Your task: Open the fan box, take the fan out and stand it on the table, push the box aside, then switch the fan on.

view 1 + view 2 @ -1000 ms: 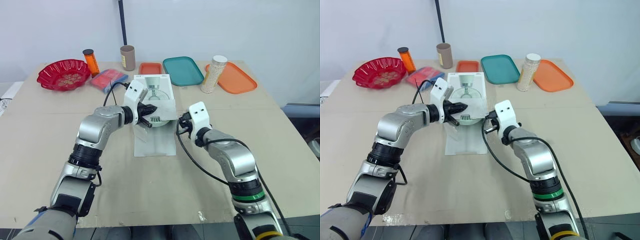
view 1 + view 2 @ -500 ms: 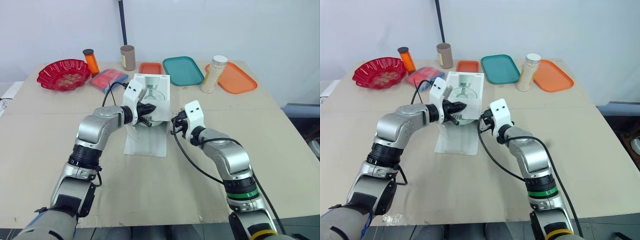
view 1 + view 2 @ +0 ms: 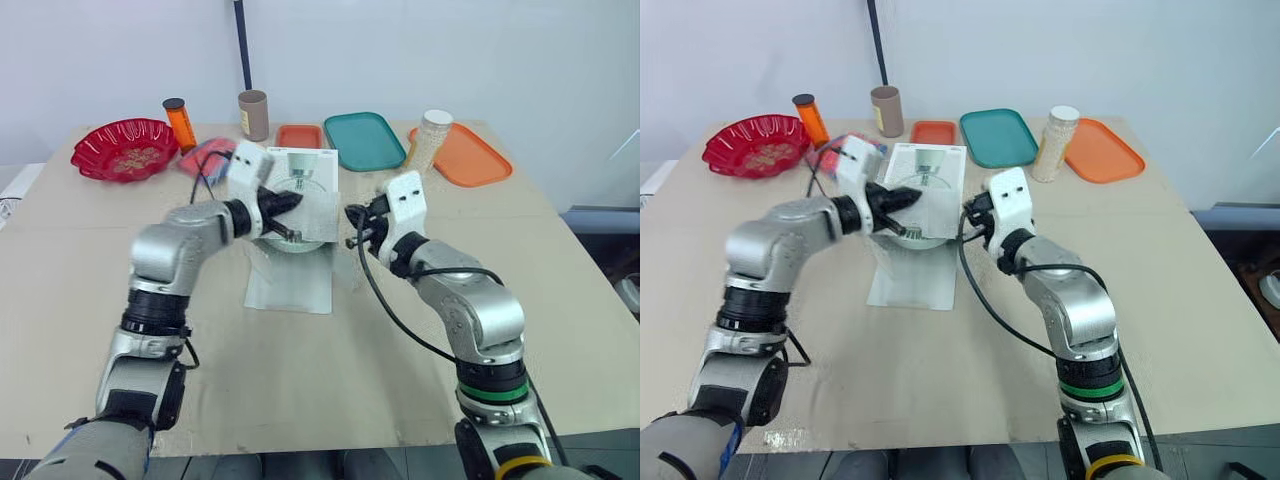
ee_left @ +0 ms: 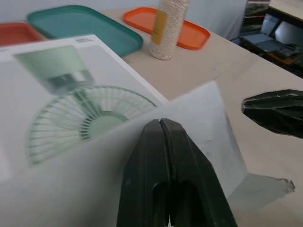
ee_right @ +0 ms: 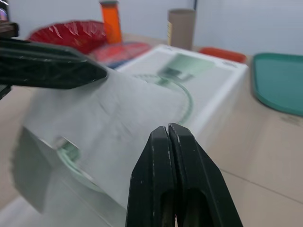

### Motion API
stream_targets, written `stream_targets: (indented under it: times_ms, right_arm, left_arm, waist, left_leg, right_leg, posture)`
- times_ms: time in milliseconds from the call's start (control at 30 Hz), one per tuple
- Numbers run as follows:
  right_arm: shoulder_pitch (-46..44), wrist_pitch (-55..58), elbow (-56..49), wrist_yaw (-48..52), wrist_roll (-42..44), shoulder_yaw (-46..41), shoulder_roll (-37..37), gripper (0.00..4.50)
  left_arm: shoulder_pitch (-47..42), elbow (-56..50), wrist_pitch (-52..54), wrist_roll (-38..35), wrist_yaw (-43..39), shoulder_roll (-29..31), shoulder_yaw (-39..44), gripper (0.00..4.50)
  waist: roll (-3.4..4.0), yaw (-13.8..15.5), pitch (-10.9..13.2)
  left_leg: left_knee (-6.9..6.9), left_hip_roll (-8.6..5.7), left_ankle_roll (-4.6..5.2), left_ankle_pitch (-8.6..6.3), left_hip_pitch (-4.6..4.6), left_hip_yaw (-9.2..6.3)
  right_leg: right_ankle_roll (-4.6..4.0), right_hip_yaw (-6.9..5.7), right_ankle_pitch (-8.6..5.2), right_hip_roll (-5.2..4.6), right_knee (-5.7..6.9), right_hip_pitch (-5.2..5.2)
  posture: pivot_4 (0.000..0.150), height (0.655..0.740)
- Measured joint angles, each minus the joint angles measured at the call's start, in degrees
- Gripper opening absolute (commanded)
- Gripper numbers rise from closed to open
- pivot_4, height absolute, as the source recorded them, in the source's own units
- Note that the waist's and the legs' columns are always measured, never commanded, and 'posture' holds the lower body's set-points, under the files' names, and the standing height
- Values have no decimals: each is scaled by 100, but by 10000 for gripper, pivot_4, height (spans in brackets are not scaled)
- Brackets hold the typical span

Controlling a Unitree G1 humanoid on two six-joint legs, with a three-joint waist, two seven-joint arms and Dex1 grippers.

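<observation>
The white fan box [image 3: 306, 166], printed with a green fan, lies at the table's centre with one long flap [image 3: 290, 285] flat on the table towards me. A second flap [image 3: 308, 216] stands raised over the opening. My left gripper [image 3: 290, 203] is shut, its tips against the raised flap's upper left part [image 4: 161, 124]. My right gripper [image 3: 352, 228] is also shut and is just short of the flap's right edge [image 5: 168, 126]. A rounded pale-green part of the fan [image 3: 910, 238] shows below the raised flap; the rest of the fan is hidden.
Along the table's far side stand a red bowl [image 3: 125, 148], an orange bottle [image 3: 181, 122], a brown tube [image 3: 253, 114], a small orange tray [image 3: 299, 136], a teal tray [image 3: 365, 140], a jar of white grains [image 3: 430, 140] and an orange tray [image 3: 465, 155]. A pink packet [image 3: 205, 155] lies left of the box.
Both grippers have risen and the flap between them now stands higher. My right gripper has closed in on the box's right side. The box has slid slightly left.
</observation>
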Motion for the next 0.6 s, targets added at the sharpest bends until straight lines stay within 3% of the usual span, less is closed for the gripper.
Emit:
stream_targets:
  times_ms: [333,600]
  right_arm:
    - [-116,-675,964,206,-108,354,262,271]
    - [-336,-1237,2021,218,-284,413,519,271]
  left_arm:
    - [10,-1363,1826,-891,-171,1697,676,0]
    - [435,-2182,3102,-1745,-416,2424,892,0]
  waist:
    - [0,5,2]
    - [4,-27,4]
  left_leg:
    - [-3,-2,-5,3,1,-1]
    - [-5,2,-10,6,4,2]
  right_leg:
    - [0,-1,0,-1,0,0]
    - [-1,2,0,2,3,-3]
  posture:
    - [1500,7400]
    - [1500,7400]
